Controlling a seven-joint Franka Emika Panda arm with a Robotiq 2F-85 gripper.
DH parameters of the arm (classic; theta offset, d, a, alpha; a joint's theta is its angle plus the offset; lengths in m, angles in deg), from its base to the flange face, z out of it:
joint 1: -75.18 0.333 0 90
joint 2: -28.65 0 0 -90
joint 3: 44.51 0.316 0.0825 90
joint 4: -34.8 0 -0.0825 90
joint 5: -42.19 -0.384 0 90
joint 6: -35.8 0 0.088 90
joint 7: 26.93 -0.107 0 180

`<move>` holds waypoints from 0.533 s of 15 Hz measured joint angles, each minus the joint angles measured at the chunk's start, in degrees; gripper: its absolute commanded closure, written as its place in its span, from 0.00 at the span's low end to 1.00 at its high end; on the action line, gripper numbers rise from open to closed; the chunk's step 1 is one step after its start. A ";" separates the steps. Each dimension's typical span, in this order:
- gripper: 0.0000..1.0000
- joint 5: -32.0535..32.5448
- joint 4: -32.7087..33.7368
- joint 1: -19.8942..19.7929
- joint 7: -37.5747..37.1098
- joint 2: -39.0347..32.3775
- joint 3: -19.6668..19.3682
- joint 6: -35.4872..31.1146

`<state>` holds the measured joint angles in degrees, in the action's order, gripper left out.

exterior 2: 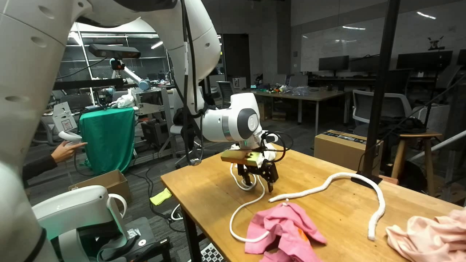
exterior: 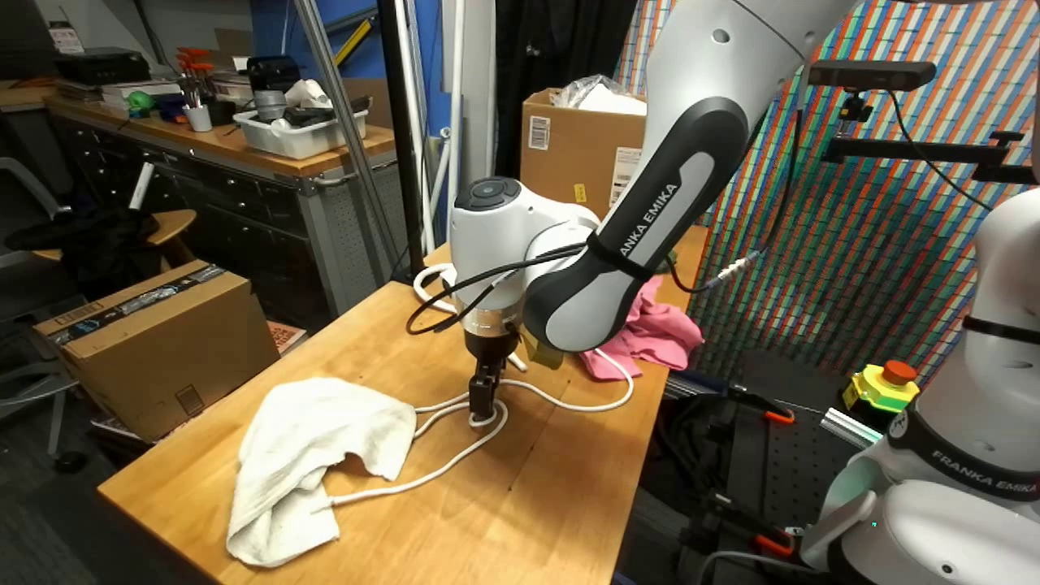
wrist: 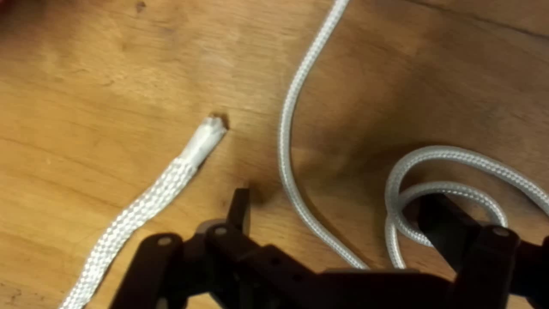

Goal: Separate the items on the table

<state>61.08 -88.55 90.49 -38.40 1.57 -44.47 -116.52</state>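
Note:
A thin white rope lies in curves and loops across the wooden table; it also shows in an exterior view and the wrist view. One end reaches a white cloth, another part a pink cloth. A thicker white rope curves on the table, its end left of my fingers in the wrist view. A pale peach cloth lies at the table's edge. My gripper is open, low over the table; one finger is inside a thin rope loop, the other beyond a strand.
A black post stands at the table edge by the thick rope. A cardboard box is at the table's far end. My arm's base and an emergency stop button are beside the table. Another box is on the floor.

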 measured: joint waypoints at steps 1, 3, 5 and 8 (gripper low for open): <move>0.00 0.00 0.02 -0.22 0.38 0.00 -0.32 0.04; 0.00 -0.32 0.10 -1.22 2.01 -0.05 -0.26 0.14; 0.00 -2.07 0.17 -2.82 5.16 -0.17 0.67 0.20; 0.00 -5.76 0.43 -5.85 10.83 -0.58 3.00 0.21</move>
<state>55.32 -88.12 84.64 -27.58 0.99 -41.47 -116.31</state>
